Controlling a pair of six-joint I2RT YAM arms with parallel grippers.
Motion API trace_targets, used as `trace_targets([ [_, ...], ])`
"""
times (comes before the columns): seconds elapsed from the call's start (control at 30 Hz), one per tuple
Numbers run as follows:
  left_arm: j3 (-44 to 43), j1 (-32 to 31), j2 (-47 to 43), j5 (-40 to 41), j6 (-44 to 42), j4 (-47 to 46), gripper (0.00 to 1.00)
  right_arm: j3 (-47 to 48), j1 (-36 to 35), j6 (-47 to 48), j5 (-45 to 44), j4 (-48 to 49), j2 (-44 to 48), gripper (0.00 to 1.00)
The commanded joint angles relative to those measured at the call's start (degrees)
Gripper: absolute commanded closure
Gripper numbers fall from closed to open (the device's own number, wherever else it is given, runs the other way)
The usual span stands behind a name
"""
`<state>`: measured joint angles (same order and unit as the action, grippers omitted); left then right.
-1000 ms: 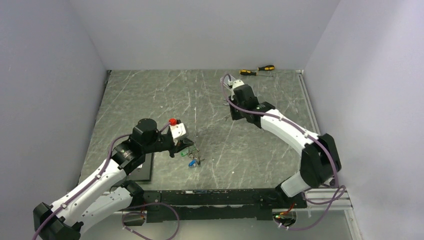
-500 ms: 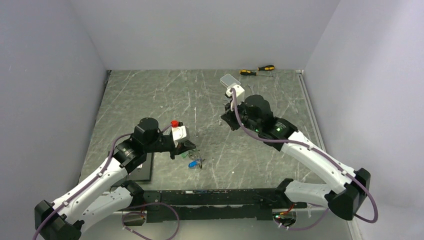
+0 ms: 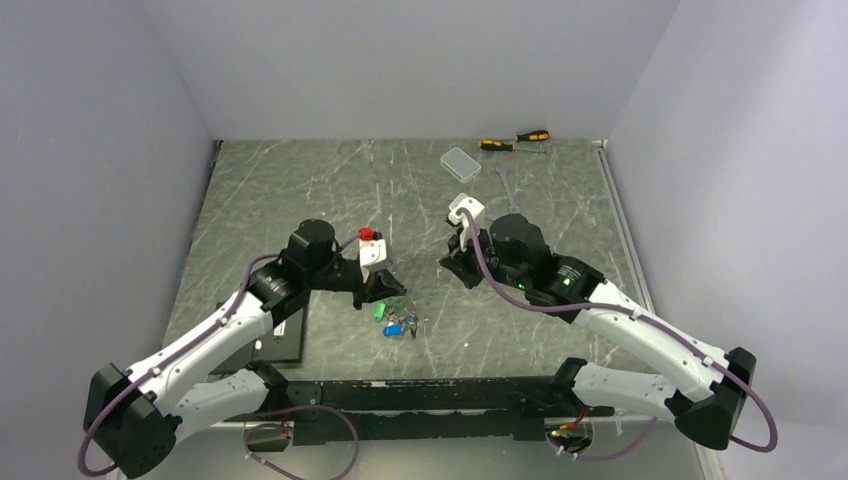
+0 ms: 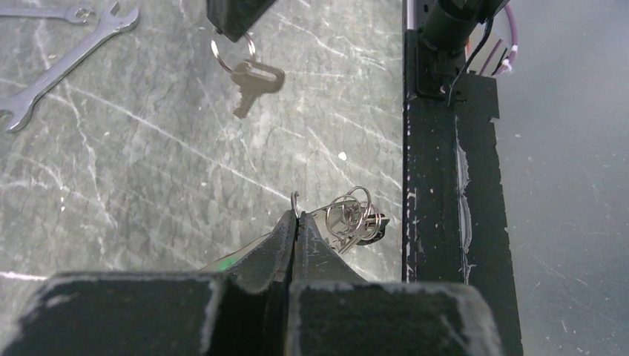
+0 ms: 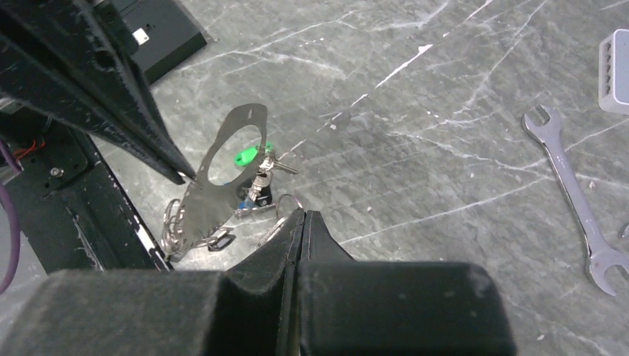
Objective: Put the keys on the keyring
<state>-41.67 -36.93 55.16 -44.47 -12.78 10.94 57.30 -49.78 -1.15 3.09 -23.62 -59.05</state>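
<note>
1. No legible text, brand, number or sign in any view.
2. Black box [image 5: 167, 33], up and left of the keys [image 5: 256, 174] in the right wrist view: small white sticker [image 5: 140, 34] on its top face, print too small to read.
3. Single key [image 4: 256, 80], above the keys in the left wrist view: face blurred, can't make out any stamp.

Keys [image 3: 397, 322] too small to count from the top, plastic box [image 5: 616, 63] cut by the right edge in the right wrist view, keyring [image 4: 295, 198] mostly hidden under left gripper [image 4: 296, 221].
</note>
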Motion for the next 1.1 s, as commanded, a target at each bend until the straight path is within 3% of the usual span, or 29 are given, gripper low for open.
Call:
trace_targets([
  [0.0,-5.13,0.19,3.47,-5.99,1.83,-6.97,1.00,-0.58,-1.04,-0.42,-2.42,-0.14,4.25,1.00],
  [0.4,-19.79,-2.41,18.66,-5.46,0.39,1.09,1.00,-2.75,-2.20,-2.42,-5.78,-3.11,8.97,1.00],
  [1.07,-15.18,-3.06,18.68,-4.54,6.77,-5.47,1.00,-1.23,-5.06,-0.95,-8.94,-3.58,5.33,1.00],
])
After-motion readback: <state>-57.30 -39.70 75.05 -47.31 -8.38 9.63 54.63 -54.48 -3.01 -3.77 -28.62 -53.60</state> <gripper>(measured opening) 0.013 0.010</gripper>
